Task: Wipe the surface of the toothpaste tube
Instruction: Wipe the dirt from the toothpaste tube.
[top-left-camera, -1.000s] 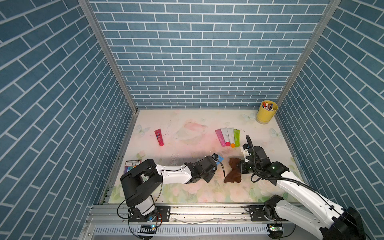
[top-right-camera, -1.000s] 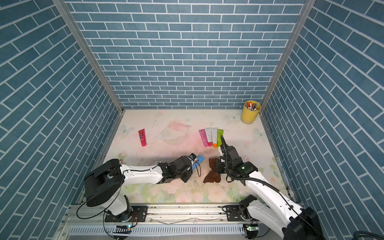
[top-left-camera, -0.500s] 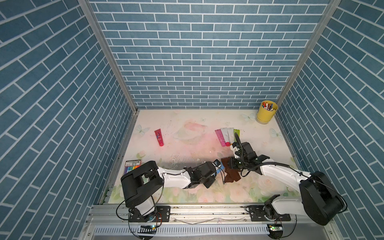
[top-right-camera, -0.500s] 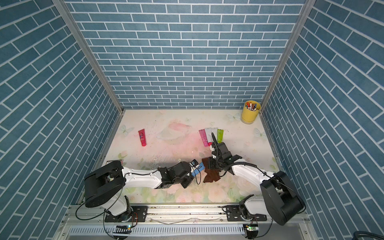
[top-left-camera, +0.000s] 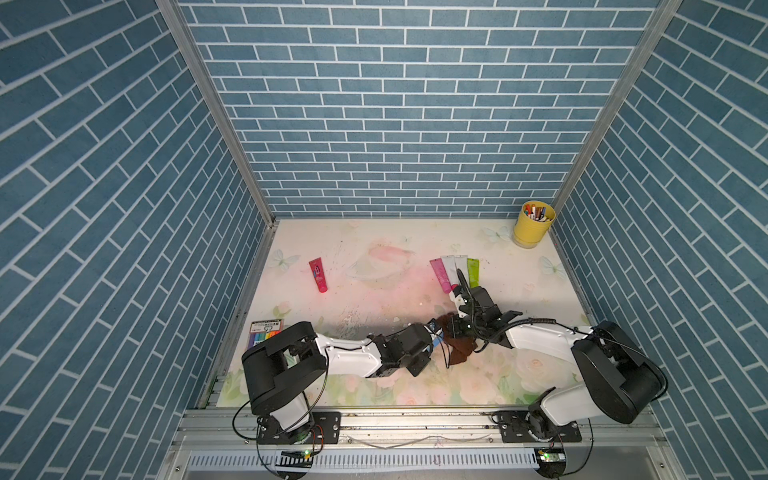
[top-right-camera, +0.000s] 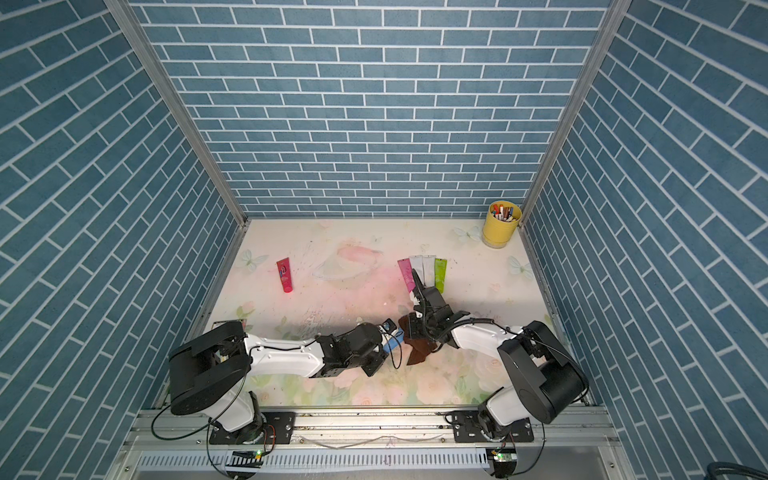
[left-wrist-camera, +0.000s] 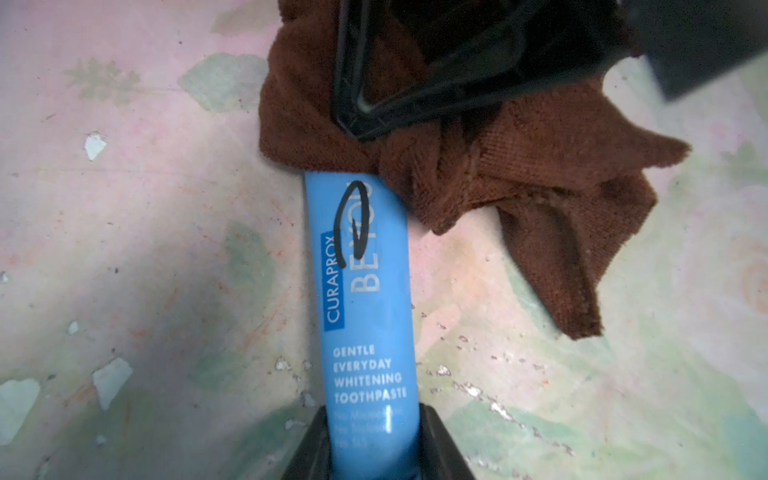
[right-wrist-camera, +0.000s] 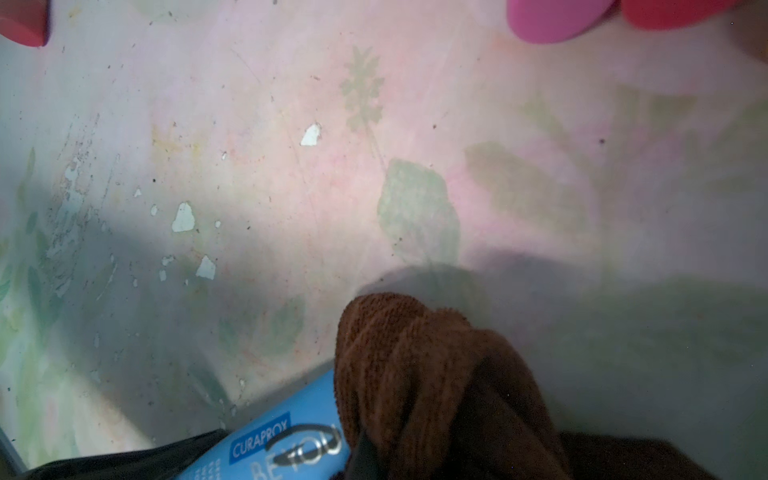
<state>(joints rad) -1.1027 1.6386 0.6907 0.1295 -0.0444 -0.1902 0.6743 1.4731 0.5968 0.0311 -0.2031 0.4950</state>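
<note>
Blue pen-marked toothpaste tube (left-wrist-camera: 368, 299) clamped in left gripper (left-wrist-camera: 374, 444); right gripper (left-wrist-camera: 359, 114) pinches brown cloth (left-wrist-camera: 519, 178).

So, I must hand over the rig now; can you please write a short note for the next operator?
Left gripper: shut on one end of the blue plastic toothpaste tube.
Right gripper: shut on the brown terry cloth, which is bunched over the tube's other end.
Done: the cloth is on the tube.
Left: a black marker scribble shows on the tube beside the cloth; I would wipe along the tube over it.
</note>
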